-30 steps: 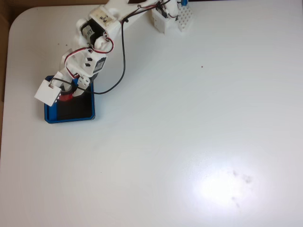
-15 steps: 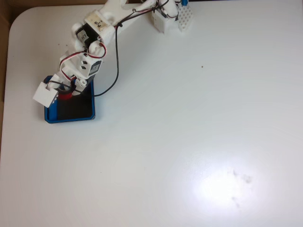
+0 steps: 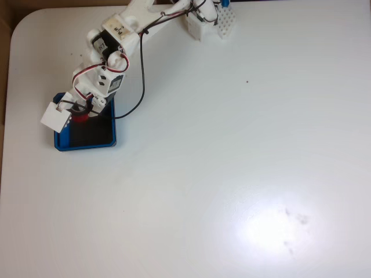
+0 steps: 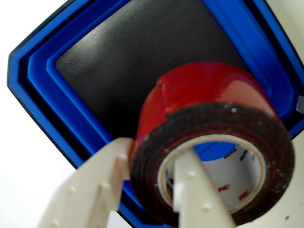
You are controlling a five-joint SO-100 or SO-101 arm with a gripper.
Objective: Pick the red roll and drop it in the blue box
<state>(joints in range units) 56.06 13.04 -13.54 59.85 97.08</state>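
Above blue box (image 4: 42, 76), tool-pinched (image 4: 151, 185) red roll (image 4: 204, 95)

— Where was the box (image 3: 87, 136)?
— Near the bench's (image 3: 232, 162) left edge in the fixed view, below the arm (image 3: 110, 52).
— And the roll (image 4: 209, 137)?
— Over the box's floor, the end effector (image 4: 147, 175) astride its wall.

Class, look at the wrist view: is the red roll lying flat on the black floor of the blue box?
No. The red roll is held tilted above the blue box, one of the fingers through its centre.

Unreadable red print inside red roll (image 4: 209, 142)
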